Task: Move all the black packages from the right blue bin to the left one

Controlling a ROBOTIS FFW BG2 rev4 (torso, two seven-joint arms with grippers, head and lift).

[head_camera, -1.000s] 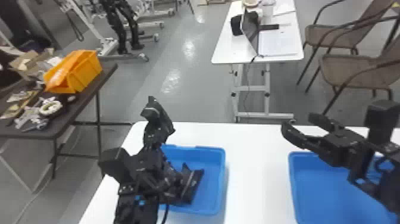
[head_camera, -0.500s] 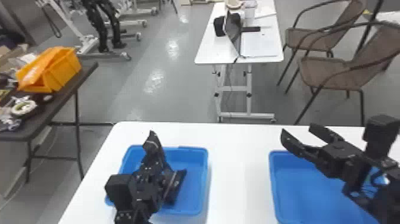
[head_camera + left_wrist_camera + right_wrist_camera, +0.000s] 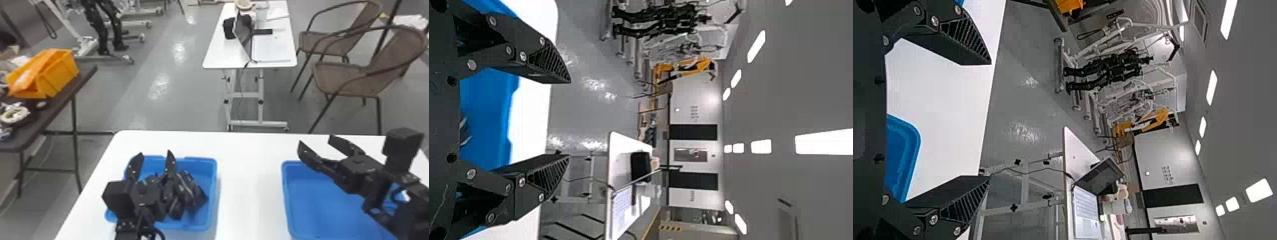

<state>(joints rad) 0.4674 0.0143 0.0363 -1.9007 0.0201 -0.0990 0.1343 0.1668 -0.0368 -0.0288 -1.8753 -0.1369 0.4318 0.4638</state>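
Note:
Black packages point(image 3: 188, 190) lie bunched in the left blue bin point(image 3: 213, 191), partly hidden behind my left gripper point(image 3: 151, 159), which stands open above that bin. In the left wrist view the left gripper point(image 3: 566, 120) has its two fingers wide apart with nothing between them. The right blue bin point(image 3: 286, 194) shows a bare blue floor where my arm leaves it visible. Over its back part is my right gripper point(image 3: 316, 145), fingers spread. The right wrist view shows the right gripper point(image 3: 989, 122) holding nothing, beyond a bin corner point(image 3: 913, 145).
Both bins stand on a white table point(image 3: 249, 178), with a bare strip between them. To the left is a dark table point(image 3: 54, 102) with an orange crate point(image 3: 57, 75). Behind are a small white table point(image 3: 223, 54) and brown chairs point(image 3: 357, 79).
The left gripper's fingers have spread apart and now point level forward over the left bin. The head view has shifted somewhat. The right gripper stays open above its bin.

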